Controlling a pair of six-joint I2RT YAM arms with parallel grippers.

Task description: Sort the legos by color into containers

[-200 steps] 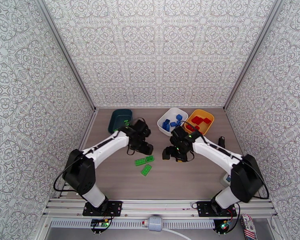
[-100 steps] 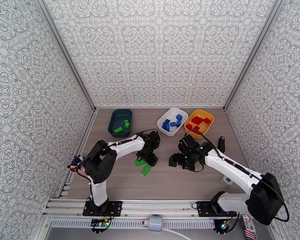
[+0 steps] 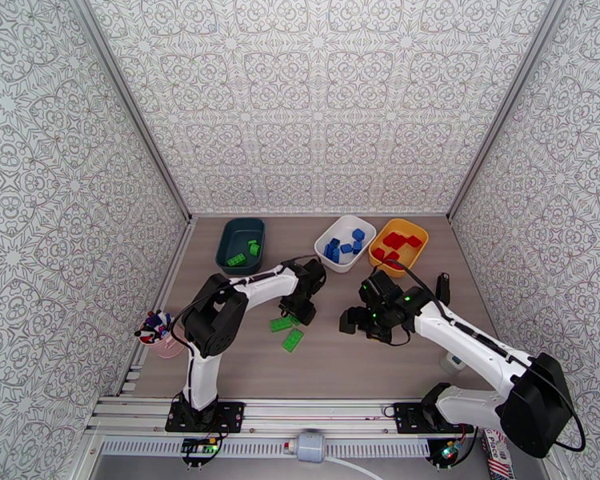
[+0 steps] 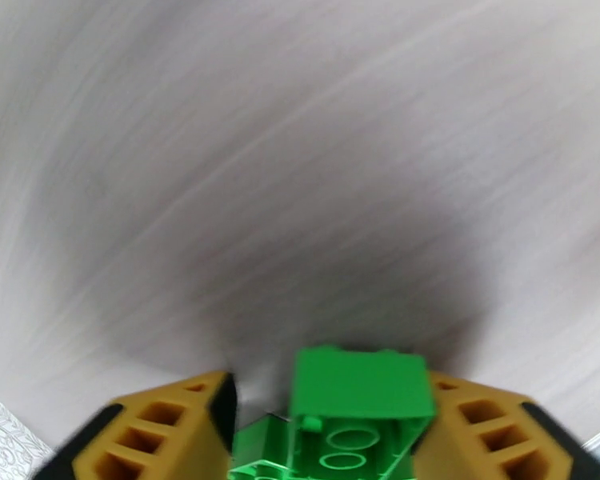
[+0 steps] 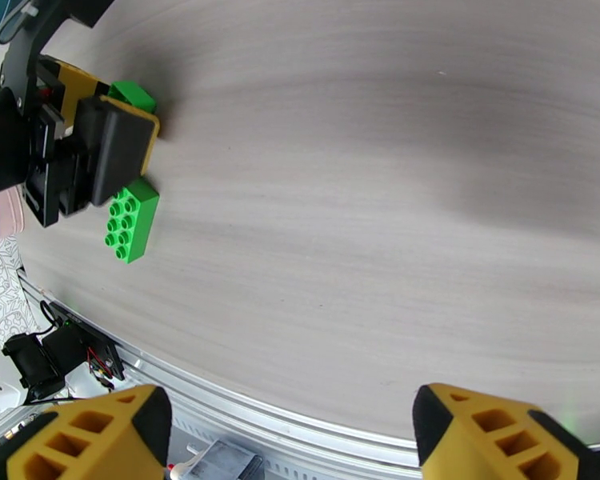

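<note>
Green is left — blues are binned in white tub, reds in yellow tub, 2 greens in teal tub — 1 green lego is pinched by left gripper, 2 loose greens lie on table, right gripper w/ jaws spread, empty.

You see the green brick cut off at the bottom edge, the table blurred
</note>
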